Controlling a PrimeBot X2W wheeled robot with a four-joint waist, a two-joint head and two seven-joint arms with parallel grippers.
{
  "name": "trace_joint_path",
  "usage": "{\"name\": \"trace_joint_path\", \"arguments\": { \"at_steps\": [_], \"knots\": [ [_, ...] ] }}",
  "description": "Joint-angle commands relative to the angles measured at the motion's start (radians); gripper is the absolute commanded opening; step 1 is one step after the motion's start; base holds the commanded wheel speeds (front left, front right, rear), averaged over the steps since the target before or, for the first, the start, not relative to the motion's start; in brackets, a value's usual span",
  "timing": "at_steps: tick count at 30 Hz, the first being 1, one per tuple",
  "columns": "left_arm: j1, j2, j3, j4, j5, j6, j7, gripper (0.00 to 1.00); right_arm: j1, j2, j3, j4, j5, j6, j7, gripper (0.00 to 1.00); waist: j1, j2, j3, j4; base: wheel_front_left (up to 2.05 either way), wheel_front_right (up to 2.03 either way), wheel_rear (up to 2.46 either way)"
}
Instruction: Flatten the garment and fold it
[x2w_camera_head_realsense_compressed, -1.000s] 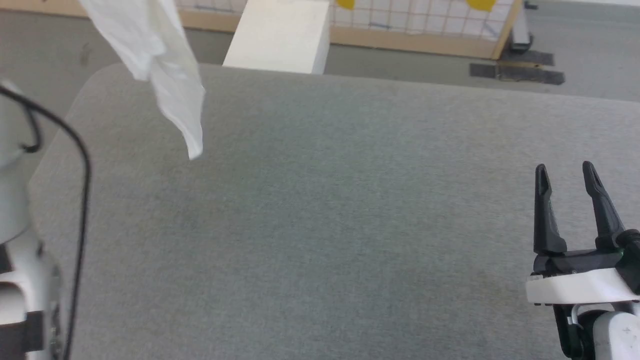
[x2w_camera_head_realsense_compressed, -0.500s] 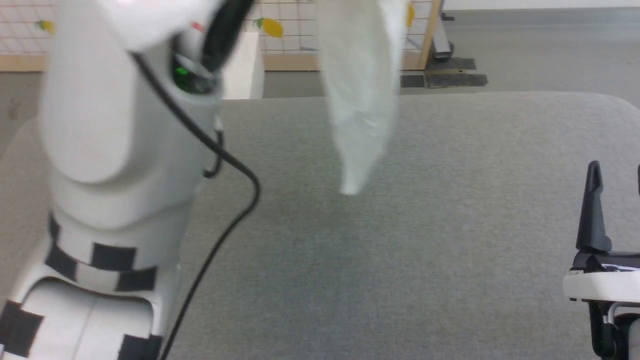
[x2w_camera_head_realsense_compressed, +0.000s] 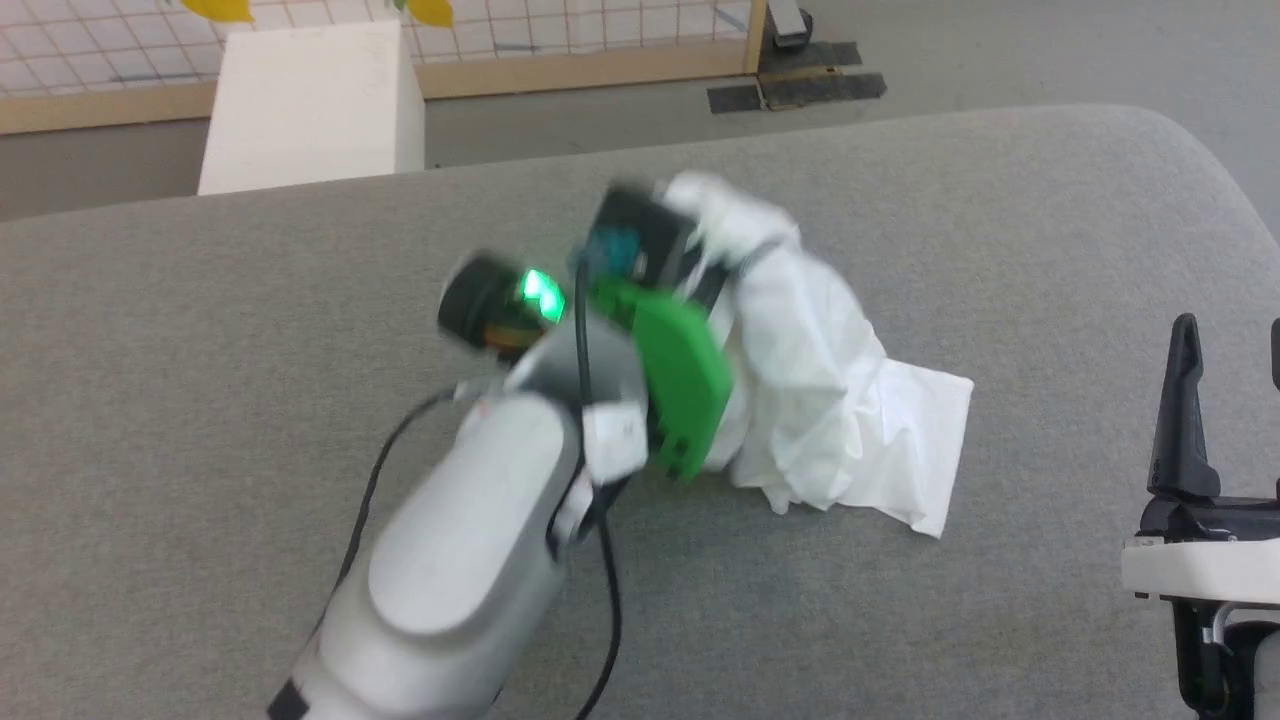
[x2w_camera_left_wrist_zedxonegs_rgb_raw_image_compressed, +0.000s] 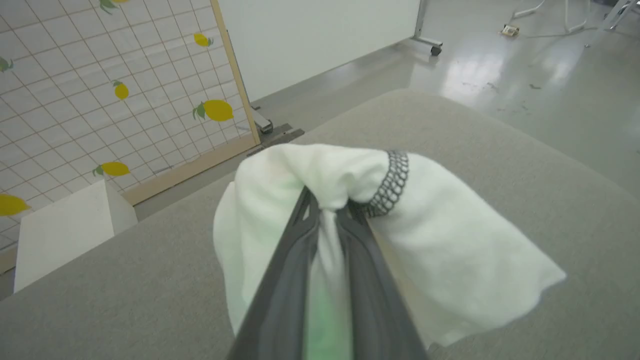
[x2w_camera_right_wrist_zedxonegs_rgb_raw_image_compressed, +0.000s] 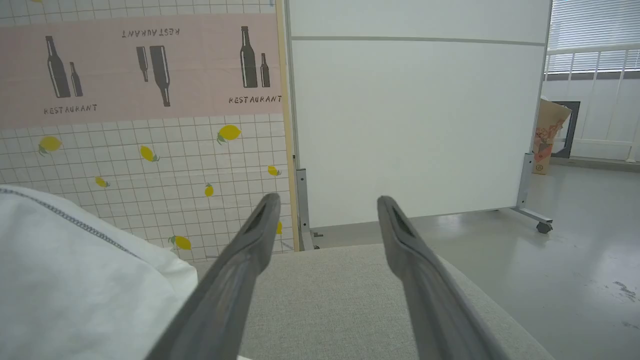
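Garment (x2w_camera_head_realsense_compressed: 840, 400): bunched on the table (x2w_camera_head_realsense_compressed: 200, 300), near its middle;
Left gripper (x2w_camera_left_wrist_zedxonegs_rgb_raw_image_compressed: 327, 207): jaws clamped on a fold;
Right gripper (x2w_camera_right_wrist_zedxonegs_rgb_raw_image_compressed: 328, 200): jaws apart, empty;
Risk: letting go here probably leaves a crumpled heap; pinched layers may resist flattening

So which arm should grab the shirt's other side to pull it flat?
Probably the right. The right fingers are open and free, near the loose corner of the garment, while the left fingers are clamped on a bunch of it.
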Motion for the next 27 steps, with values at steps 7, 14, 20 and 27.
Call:
{"name": "trace_joint_path", "arguments": {
  "at_steps": [7, 14, 20, 27],
  "knots": [
    [0.212, 0.051, -0.053, 0.16, 0.022, 0.031, -0.051, 0.0, -0.009, 0.001, 0.017, 0.006, 0.002, -0.002, -0.006, 1.0, 0.0001, -0.0001, 0.038, -0.02, 0.0, 0.0, 0.0],
    [0.253, 0.004, 0.013, 0.15, -0.029, 0.07, -0.253, 1.0, -0.01, 0.001, 0.022, 0.019, -0.004, -0.002, -0.006, 1.0, 0.0001, -0.0001, 0.024, 0.013, 0.0, 0.0, 0.0],
    [0.321, 0.061, 0.156, -0.052, -0.061, 0.136, -0.419, 1.0, 0.014, 0.001, 0.014, 0.029, -0.011, -0.002, -0.006, 1.0, 0.0001, -0.0001, -0.026, 0.031, 0.0, 0.0, 0.0],
    [0.555, 0.22, 0.252, -0.294, 0.074, 0.251, -0.602, 1.0, 0.063, 0.001, 0.014, 0.034, -0.005, -0.002, -0.006, 1.0, 0.0001, -0.0001, -0.062, 0.033, 0.0, 0.0, 0.0]
  ]
}}
